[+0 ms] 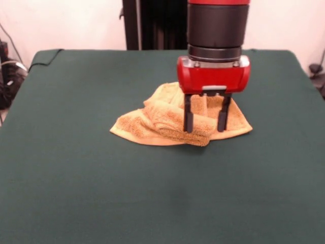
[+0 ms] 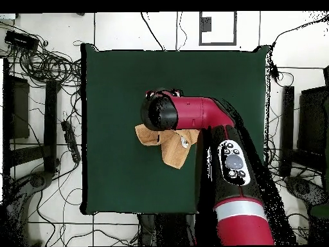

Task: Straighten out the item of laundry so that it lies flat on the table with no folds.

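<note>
From my remote console, I am watching the gripper (image 1: 205, 121) standing with fingers (image 1: 188, 114) spread wide, tips over the crumpled towel (image 1: 152, 127) lying mid-table (image 1: 76, 178), arm entering from twelve o'clock.

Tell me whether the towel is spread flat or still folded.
Folded: the towel lies bunched in overlapping layers on the table, with the open gripper over the folds.

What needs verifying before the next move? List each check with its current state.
1. Gripper open: ok, jaws spread.
2. Gripper over the towel: ok, tips are over the folds.
3. Towel flat: not ok, bunched with folds.
4. Towel fully on the table: ok.
5. Tips touching cloth: cannot tell.
6. Label visible: ok, in the overhead view.
</note>
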`<state>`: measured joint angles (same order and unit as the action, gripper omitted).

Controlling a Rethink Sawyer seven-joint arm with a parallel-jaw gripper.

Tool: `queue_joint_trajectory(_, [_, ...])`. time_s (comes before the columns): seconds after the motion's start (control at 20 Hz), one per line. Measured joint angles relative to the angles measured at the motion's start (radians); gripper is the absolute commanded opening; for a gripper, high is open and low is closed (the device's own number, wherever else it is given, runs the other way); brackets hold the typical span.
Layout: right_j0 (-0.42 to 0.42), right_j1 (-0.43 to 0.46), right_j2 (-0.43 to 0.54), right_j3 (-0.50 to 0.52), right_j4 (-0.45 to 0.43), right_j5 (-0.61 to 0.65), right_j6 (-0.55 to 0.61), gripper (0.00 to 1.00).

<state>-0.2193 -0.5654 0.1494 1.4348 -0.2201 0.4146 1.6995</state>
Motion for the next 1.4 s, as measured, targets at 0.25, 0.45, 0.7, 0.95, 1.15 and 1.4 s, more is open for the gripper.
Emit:
queue_joint_trajectory(0.25, [-0.03, 0.0, 0.002, 0.0, -0.002, 0.0, 0.0, 1.0])
queue_joint_trajectory(0.45, [-0.04, 0.0, 0.003, 0.0, -0.002, 0.0, 0.0, 1.0])
queue_joint_trajectory(0.7, [-0.044, 0.0, 0.003, 0.001, -0.002, 0.0, 0.0, 1.0])
queue_joint_trajectory(0.95, [-0.044, 0.0, 0.003, 0.004, -0.002, 0.0, 0.0, 1.0])
queue_joint_trajectory(1.15, [-0.042, 0.0, 0.003, 0.007, -0.002, 0.0, 0.0, 1.0])
queue_joint_trajectory(1.4, [-0.04, -0.001, 0.003, 0.026, -0.002, 0.0, 0.0, 1.0])
